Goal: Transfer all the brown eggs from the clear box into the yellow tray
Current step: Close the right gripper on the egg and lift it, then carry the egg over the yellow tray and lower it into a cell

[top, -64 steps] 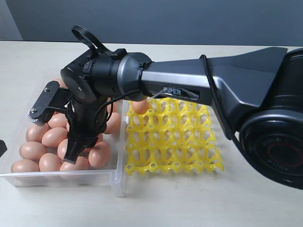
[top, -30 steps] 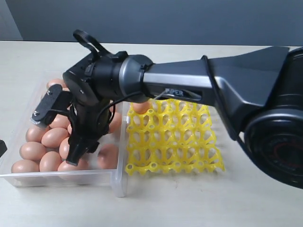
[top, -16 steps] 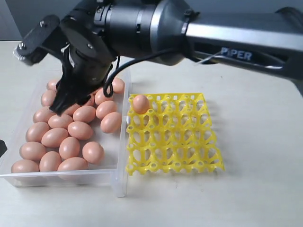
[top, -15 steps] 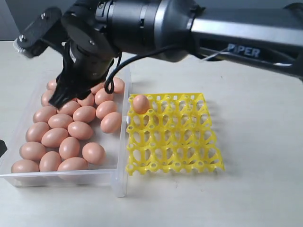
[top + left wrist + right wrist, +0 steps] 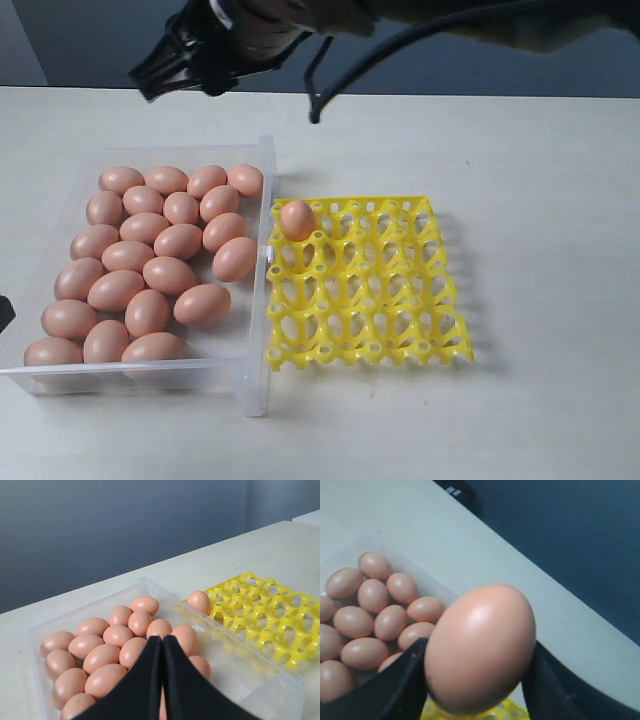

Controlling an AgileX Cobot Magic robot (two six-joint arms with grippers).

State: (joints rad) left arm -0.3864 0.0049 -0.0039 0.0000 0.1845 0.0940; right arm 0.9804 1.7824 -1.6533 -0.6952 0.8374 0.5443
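Note:
Several brown eggs [image 5: 150, 260] lie packed in the clear box [image 5: 130, 378] on the left. The yellow tray [image 5: 380, 300] sits beside it on the right, with one egg [image 5: 297, 219] in its far-left corner cup. My right gripper [image 5: 150, 82] hangs high over the box's far edge; the right wrist view shows it [image 5: 477, 655] shut on a brown egg [image 5: 480, 645], with a sliver of the tray [image 5: 505, 712] below. My left gripper [image 5: 161, 639] is shut and empty, pointing toward the boxed eggs [image 5: 105, 655] from outside the box.
The pale table [image 5: 540, 200] extends to the right of and behind the tray. The box's tall clear wall [image 5: 266, 200] stands between the eggs and the tray. A dark wall lies beyond the table's far edge.
My right gripper, down among the eggs a second ago, has lifted up and back to the top of the exterior view carrying an egg. The left gripper has not moved.

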